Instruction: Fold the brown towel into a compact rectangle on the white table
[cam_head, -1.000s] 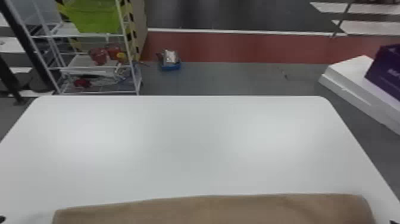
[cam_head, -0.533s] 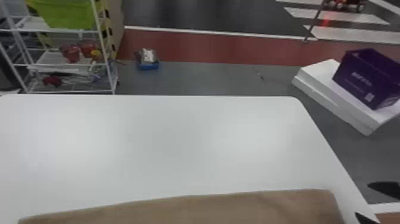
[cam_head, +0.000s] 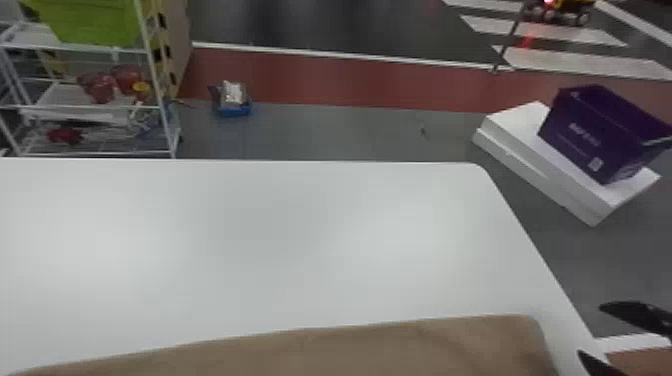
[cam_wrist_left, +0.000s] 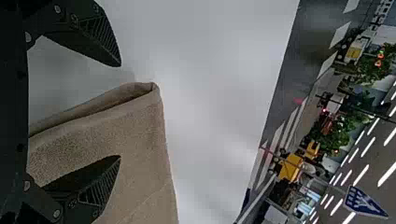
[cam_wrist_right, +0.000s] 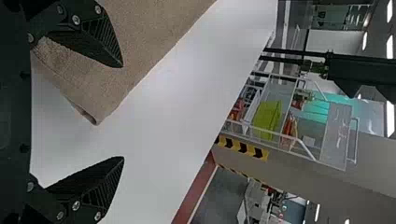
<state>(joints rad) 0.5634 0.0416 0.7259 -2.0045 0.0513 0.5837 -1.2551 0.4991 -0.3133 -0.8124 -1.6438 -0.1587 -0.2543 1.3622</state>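
In the head view my right gripper (cam_head: 590, 330) stands at the lower right, beyond the table's right edge, its fingers apart. The brown towel (cam_head: 320, 352) lies along the near side of the white table (cam_head: 280, 240). The left wrist view has my left gripper (cam_wrist_left: 120, 112) open, a folded towel corner (cam_wrist_left: 135, 121) reaching between its fingers, one finger over the cloth. Spread wide in the right wrist view, my right gripper (cam_wrist_right: 123, 112) has one finger over the towel (cam_wrist_right: 149, 32) and the other over bare table; a towel corner points between them.
Beyond the table stand a wire rack (cam_head: 165, 110) with a green bin (cam_head: 90, 22) at far left, and a small blue box (cam_head: 234, 107) on the floor. A purple box (cam_head: 595, 132) sits on white slabs (cam_head: 555, 165) at the right.
The head view has swung toward the right, so table and towel appear farther left. The right gripper's fingers have come into it at the lower right; the purple box shows more fully.
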